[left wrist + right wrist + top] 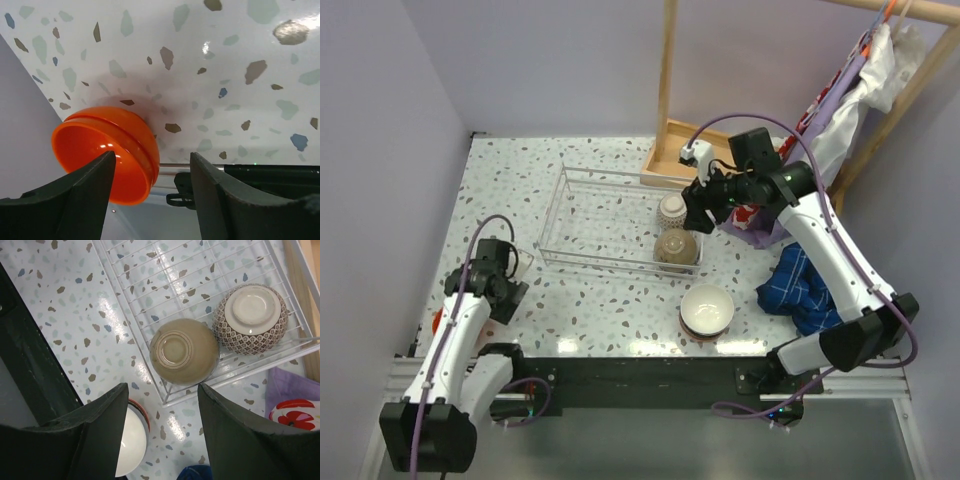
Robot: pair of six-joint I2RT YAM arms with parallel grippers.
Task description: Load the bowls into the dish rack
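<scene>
Orange bowl (102, 142) stands upright just beyond the open left gripper (152, 167).

The left gripper (151, 167) hangs low near its base, jaws parted; the right gripper (162, 390) reaches far forward, slanting down, jaws parted.

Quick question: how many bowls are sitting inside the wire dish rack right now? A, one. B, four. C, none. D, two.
D: only the tan-brown bowl and the brown-and-white patterned bowl sit upside down inside the dish rack, while the white bowl and the orange bowl lie outside it.
</scene>
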